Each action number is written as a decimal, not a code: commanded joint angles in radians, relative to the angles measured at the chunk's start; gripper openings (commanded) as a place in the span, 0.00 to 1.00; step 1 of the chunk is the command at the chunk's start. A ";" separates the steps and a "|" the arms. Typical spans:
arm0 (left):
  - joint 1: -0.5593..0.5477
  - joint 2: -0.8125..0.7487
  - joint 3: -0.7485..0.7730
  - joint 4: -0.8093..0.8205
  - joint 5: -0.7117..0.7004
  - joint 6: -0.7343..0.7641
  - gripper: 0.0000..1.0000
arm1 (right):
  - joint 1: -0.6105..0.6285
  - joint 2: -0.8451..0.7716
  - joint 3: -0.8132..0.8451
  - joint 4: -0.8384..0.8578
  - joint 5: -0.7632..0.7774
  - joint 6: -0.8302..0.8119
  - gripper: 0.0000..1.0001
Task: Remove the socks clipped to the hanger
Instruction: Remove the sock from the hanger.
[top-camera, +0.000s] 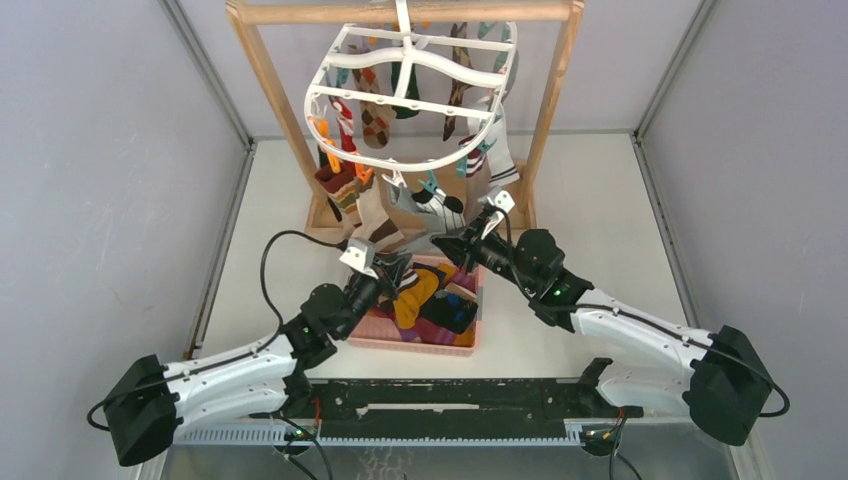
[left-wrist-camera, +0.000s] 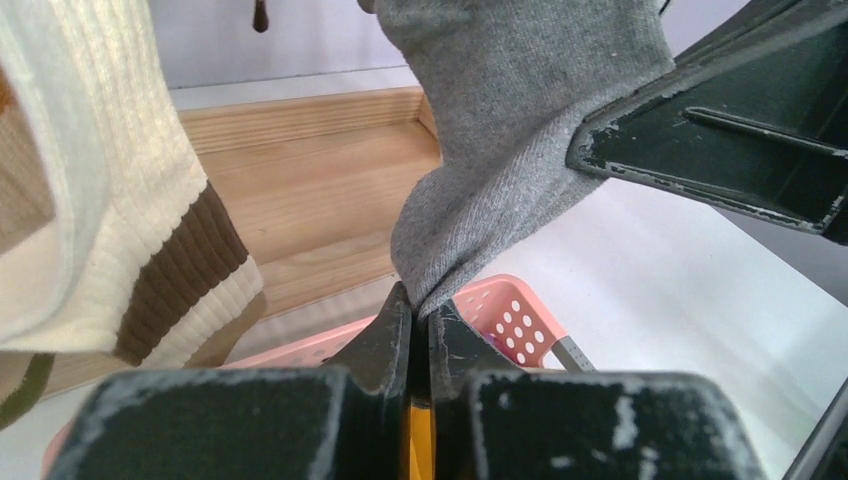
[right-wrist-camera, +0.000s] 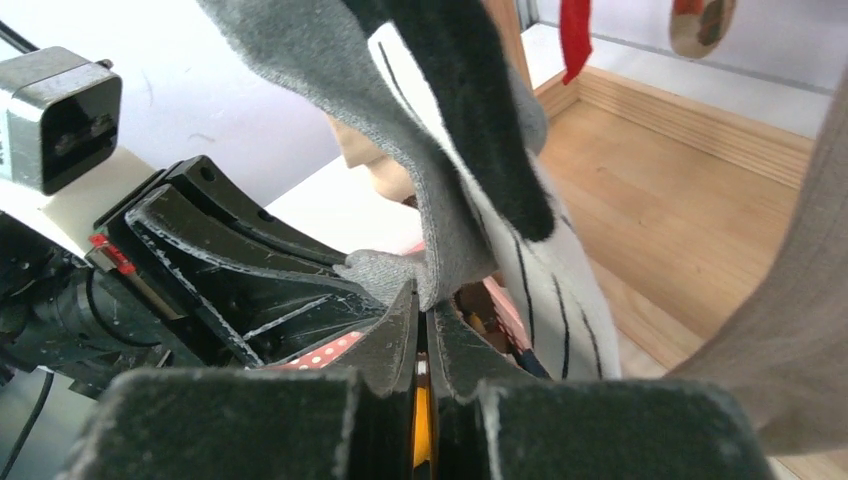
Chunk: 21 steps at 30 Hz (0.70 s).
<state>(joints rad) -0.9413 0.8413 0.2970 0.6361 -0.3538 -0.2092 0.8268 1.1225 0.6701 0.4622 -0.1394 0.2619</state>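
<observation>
The white ring hanger (top-camera: 408, 92) hangs from the wooden frame with several socks (top-camera: 375, 120) clipped to it. A grey sock (left-wrist-camera: 510, 130) hangs down at the front; it also shows in the right wrist view (right-wrist-camera: 330, 70). My left gripper (left-wrist-camera: 420, 305) is shut on its lower end. My right gripper (right-wrist-camera: 425, 305) is shut on the same grey sock from the other side. In the top view the left gripper (top-camera: 400, 265) and the right gripper (top-camera: 452, 243) meet just above the pink basket (top-camera: 410, 347).
The wooden frame stand (top-camera: 555, 90) and its base board (right-wrist-camera: 680, 200) lie right behind the grippers. A cream and brown striped sock (left-wrist-camera: 120, 230) hangs at my left. A white and black sock (right-wrist-camera: 560, 270) hangs beside the right gripper. The basket holds several socks.
</observation>
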 joint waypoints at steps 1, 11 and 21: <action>-0.012 0.060 0.093 0.045 -0.021 0.044 0.03 | -0.059 -0.050 -0.006 0.024 -0.026 0.025 0.09; -0.028 0.170 0.175 0.054 -0.058 0.076 0.03 | -0.114 -0.075 -0.007 -0.019 -0.059 0.022 0.36; -0.034 0.208 0.199 0.053 -0.080 0.093 0.03 | 0.069 -0.212 -0.003 -0.147 0.180 -0.103 0.53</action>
<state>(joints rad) -0.9672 1.0523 0.4362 0.6495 -0.4133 -0.1455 0.8177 0.9676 0.6571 0.3443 -0.0875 0.2363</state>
